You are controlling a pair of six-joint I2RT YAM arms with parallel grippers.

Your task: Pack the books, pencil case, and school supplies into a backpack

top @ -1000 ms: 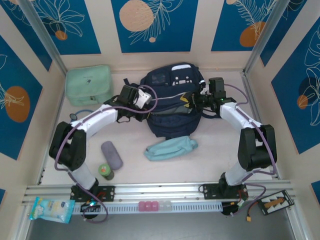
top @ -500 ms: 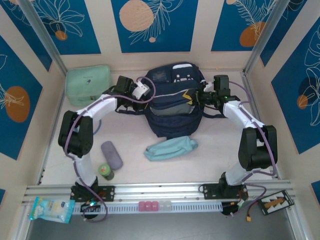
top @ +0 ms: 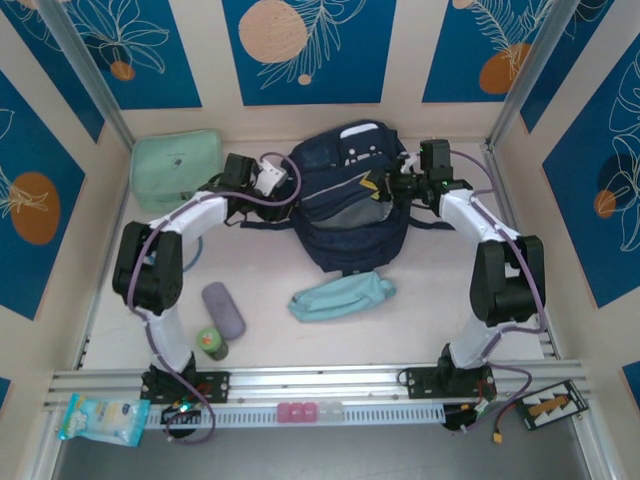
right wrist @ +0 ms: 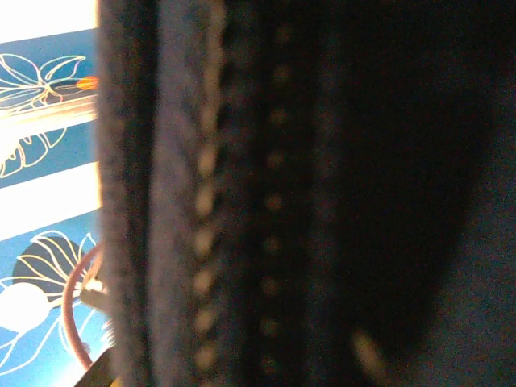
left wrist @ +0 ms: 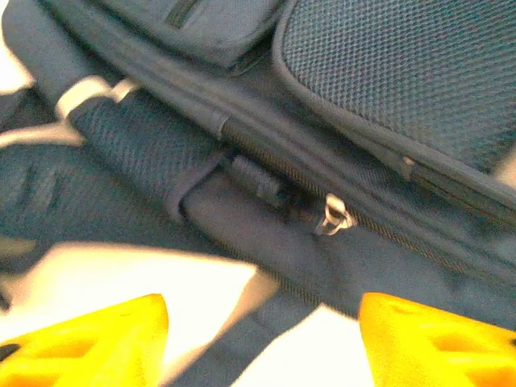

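Note:
The navy backpack [top: 350,200] stands at the back middle of the table, its top gaping. My left gripper [top: 284,186] hovers open just off its left side. In the left wrist view the yellow fingertips [left wrist: 81,343] stand wide apart with nothing between them, and a zipper pull [left wrist: 333,216] and a strap lie ahead. My right gripper [top: 393,189] is shut on the backpack's right edge, with dark fabric [right wrist: 266,193] pressed close in the right wrist view. The light-blue pencil case [top: 342,296] lies in front of the backpack. The greyish-purple school supplies case [top: 223,310] lies front left. The books are out of view.
A mint-green bag [top: 177,168] sits at the back left, close behind my left arm. A small green bottle [top: 210,343] stands next to the purple case. Walls close in the table on three sides, and a metal rail [top: 320,380] runs along the front.
My left gripper was shut and has opened, drawing back left from the backpack. The backpack has shifted toward the back wall with my right gripper still on it.

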